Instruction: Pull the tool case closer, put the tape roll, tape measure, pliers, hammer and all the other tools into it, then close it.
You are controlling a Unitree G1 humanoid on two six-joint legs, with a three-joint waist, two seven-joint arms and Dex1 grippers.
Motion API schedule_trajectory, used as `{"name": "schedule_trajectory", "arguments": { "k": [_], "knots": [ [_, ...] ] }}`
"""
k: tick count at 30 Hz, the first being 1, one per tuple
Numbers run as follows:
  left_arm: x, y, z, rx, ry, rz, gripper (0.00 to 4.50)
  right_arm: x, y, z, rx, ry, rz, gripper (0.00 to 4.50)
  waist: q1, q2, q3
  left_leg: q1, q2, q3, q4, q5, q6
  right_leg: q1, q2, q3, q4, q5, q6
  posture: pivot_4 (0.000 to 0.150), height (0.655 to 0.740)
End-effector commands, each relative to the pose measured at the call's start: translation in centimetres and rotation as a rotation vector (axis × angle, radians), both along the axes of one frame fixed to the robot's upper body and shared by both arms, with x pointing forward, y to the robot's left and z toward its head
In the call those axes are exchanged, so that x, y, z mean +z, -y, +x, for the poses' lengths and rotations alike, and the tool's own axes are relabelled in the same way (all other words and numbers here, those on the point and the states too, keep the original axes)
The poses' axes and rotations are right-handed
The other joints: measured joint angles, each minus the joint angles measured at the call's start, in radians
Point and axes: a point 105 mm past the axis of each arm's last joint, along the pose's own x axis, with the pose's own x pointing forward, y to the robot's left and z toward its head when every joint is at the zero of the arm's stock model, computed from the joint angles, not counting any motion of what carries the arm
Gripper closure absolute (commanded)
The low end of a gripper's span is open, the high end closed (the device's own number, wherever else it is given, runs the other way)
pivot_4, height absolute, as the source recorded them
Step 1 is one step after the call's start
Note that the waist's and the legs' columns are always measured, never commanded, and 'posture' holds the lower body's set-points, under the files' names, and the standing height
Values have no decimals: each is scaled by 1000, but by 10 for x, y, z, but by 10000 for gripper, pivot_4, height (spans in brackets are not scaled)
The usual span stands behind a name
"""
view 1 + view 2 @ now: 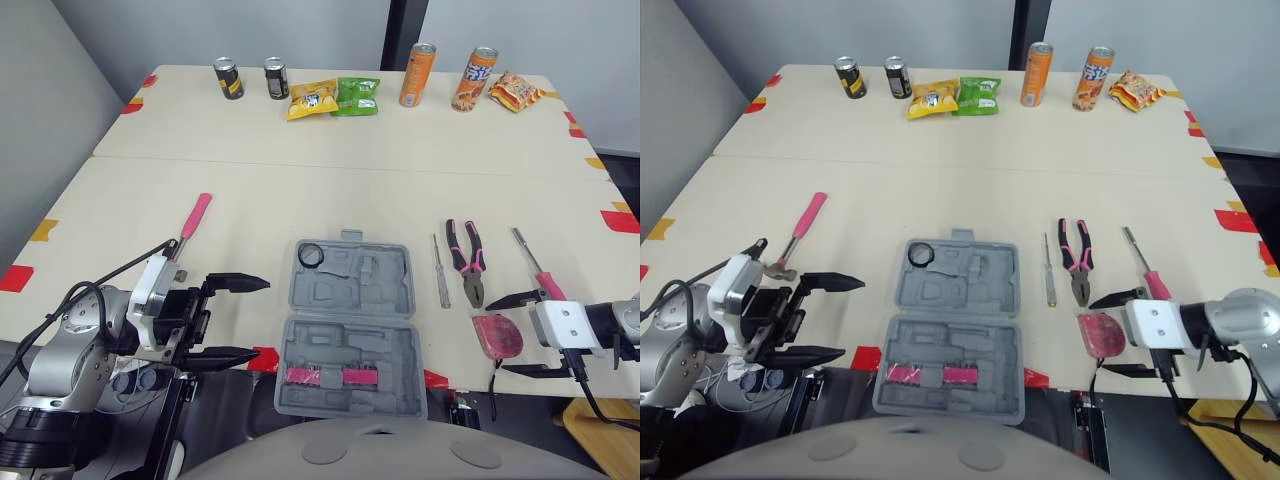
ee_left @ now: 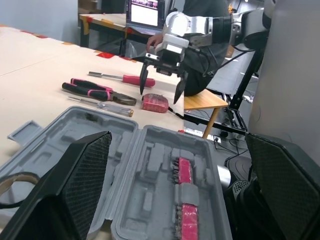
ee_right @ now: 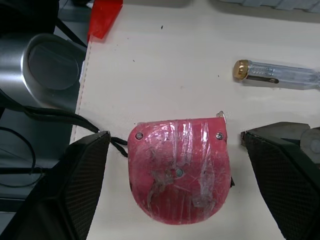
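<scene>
Pale worktop (image 1: 250, 190) runs from the near edge to a far row of cans and snack bags. At that near edge the grey tool case (image 1: 350, 330) lies open and flat, its near half holding a pink strip (image 1: 330, 376), perhaps a rack of bits, though the view is too coarse to be sure. Off the case's left side the left pincer (image 1: 262, 318) hovers with its two black fingers spread wide and nothing between them. Off the case's right side the right pincer (image 1: 495, 336) hangs with its fingers apart on either side of the red tape measure (image 3: 179, 170), which lies on the worktop clear of both fingers.

Farther in, the tape roll (image 1: 311, 254) sits in the left corner of the case's far half. Right of the case lie a clear-handled screwdriver (image 1: 441, 272), then the pliers (image 1: 467, 260), then a pink-handled screwdriver (image 1: 540, 270), each apart from the next. Well left of the case lies the hammer (image 1: 190, 225).

Along the far side stand two dark cans (image 1: 229, 78), a yellow bag (image 1: 312, 99), a green bag (image 1: 356, 96), two orange cans (image 1: 418, 74) and an orange bag (image 1: 516, 92).
</scene>
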Motion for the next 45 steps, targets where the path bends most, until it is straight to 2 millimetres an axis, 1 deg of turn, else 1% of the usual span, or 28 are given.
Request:
{"name": "schedule_trajectory", "arguments": {
  "k": [1, 11, 14, 16, 17, 21, 23, 24, 25, 26, 27, 28, 29, 30, 31, 33, 35, 39, 42, 45],
  "knots": [
    [8, 5, -7, -77, 55, 0, 0, -1, 1, 3, 22, 21, -26, 181, -1, 0, 0, 0, 0, 0, 0, 0, 0, 0, 0, 0, 0, 0, 0, 1500, 7400],
    [9, 7, -5, -84, 75, -2, 0, -10, 4, 7, 28, 21, -56, 181, -11, 0, 0, 0, 0, 0, 1, 0, 0, 0, 0, 0, 1, 0, 0, 1500, 7400],
    [9, 7, -5, -81, 76, -4, 0, -11, 3, 10, 23, 32, -55, 8243, -12, 0, 0, 0, 0, 0, 1, 0, 0, 0, 0, 0, 1, 0, 0, 1500, 7400],
    [9, 8, -4, -80, 77, -5, 0, -11, 2, 13, 19, 43, -53, 14859, -13, 0, 0, 0, 0, 0, 1, 0, 0, 0, 0, 0, 1, 0, -1, 1500, 7400],
    [9, 8, -4, -79, 77, -6, 0, -11, 1, 13, 19, 45, -53, 16074, -15, 0, 0, 0, 0, 0, 1, 0, 0, 0, 0, 0, 1, 0, -1, 1500, 7400],
    [9, 9, -4, -75, 76, -7, 0, -5, 0, 16, 14, 57, -54, 16080, -17, 0, 0, 0, 0, 0, 1, 0, 0, 0, 0, 0, 2, 0, -1, 1500, 7400],
    [8, 8, -3, -49, 74, -10, 0, 15, -9, 21, -4, 91, -44, 16080, -19, 0, 0, 0, 0, 0, 2, 0, 0, 0, 0, 0, 2, 0, -1, 1500, 7400],
    [8, 7, -2, -39, 72, -11, 0, 22, -13, 22, -6, 102, -46, 16080, -20, 1, 0, 0, 0, 0, 2, 0, 0, 0, 0, 0, 2, 0, -1, 1500, 7400],
    [8, 6, -2, -26, 71, -13, 0, 33, -20, 25, -17, 122, -36, 16080, -21, 1, 0, 0, 0, 0, 1, 0, 0, 0, 0, 0, 2, 0, -1, 1500, 7400],
    [7, 6, -1, -19, 70, -14, 0, 39, -26, 27, -26, 132, -30, 16080, -23, 1, 0, 0, 0, 0, 1, 0, 0, 0, 0, 0, 2, 0, -1, 1500, 7400],
    [7, 4, 0, 3, 66, -19, 0, 54, -39, 30, -40, 123, -22, 16080, -24, 1, 0, 1, 1, 0, 1, 0, 0, 0, 0, 0, 3, 0, -1, 1500, 7400],
    [6, 4, 0, 19, 63, -22, 0, 65, -50, 31, -57, 118, -36, 16080, -29, 2, 0, 1, 1, 0, 2, 0, 0, 0, 1, 0, 3, 0, -1, 1500, 7400],
    [6, 2, 2, 37, 63, -24, 0, 74, -58, 36, -91, 139, -91, 16080, -30, 2, 0, 1, 1, 0, 1, 0, 0, 0, 1, 0, 4, 0, -1, 1500, 7400],
    [5, 1, 4, 66, 61, -32, 0, 86, -71, 40, -122, 127, -105, 16080, -32, 2, 0, 2, 1, -1, 1, 0, 0, 0, 1, 0, 4, 0, -1, 1500, 7400],
    [5, -1, 6, 88, 60, -36, 0, 94, -83, 43, -143, 95, -107, 16080, -39, 2, 1, 2, 2, -1, 2, 0, 0, 0, 2, 0, 5, 0, -1, 1500, 7400],
    [3, -4, 9, 116, 63, -32, 0, 104, -105, 48, -149, 47, -121, 16080, -38, 2, 0, 3, 2, -1, 2, 0, 0, 0, 2, 1, 7, -1, -2, 1500, 7400],
    [1, -5, 10, 135, 69, -23, 0, 109, -120, 57, -155, 34, -165, 16080, -34, 1, 0, 4, 3, -2, 2, 0, 0, 0, 4, 0, 9, -3, -6, 1500, 7400],
    [2, -8, 15, 185, 73, -45, 0, 110, -143, 79, -178, 33, -246, 16080, -19, 1, 0, 1, 4, -2, 2, 0, -2, -3, 4, -1, 10, -5, -9, 1500, 7400],
    [3, -12, 15, 218, 67, -59, 0, 102, -159, 85, -115, 22, -331, 16080, -14, 1, 0, -1, 4, -1, 4, 0, -5, -6, 4, 0, 13, -5, -10, 1500, 7400],
    [2, -13, 15, 242, 62, -69, 0, 93, -165, 88, -96, 8, -379, 16080, -14, 1, 0, -1, 4, 0, 5, 0, -7, -6, 4, 1, 14, -5, -10, 1500, 7400]
  ]
}}
